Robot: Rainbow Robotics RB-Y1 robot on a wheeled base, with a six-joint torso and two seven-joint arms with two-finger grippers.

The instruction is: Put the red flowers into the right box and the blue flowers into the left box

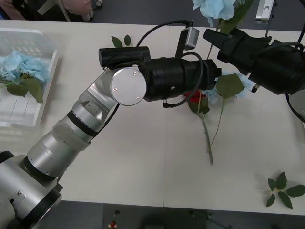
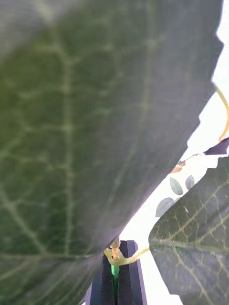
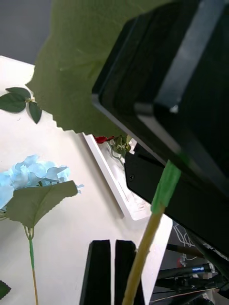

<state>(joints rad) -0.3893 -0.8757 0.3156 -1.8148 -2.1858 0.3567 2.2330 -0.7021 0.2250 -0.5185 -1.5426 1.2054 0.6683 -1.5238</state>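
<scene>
Blue flowers' [image 1: 217, 7] stem sits pinched in the raised right gripper [image 2: 116, 271]; big leaves hide its bloom. Left gripper [image 3: 112, 271] alongside is closed on the same stem.

Both arms reach forward, the right end effector [image 2: 116, 276] pinched closed, the left end effector [image 3: 112, 271] closed.

Looks like a robot lab/test room, not a home. Plain cream table [image 1: 143, 157] w/ dark grey floor past its edges. Cables and black stand legs [image 3: 191, 271] lie on the floor beside the table. Staged props: fake flowers [image 1: 14, 67], loose leaf sprigs [image 1: 283, 190], plastic tray [image 1: 45, 76].
</scene>
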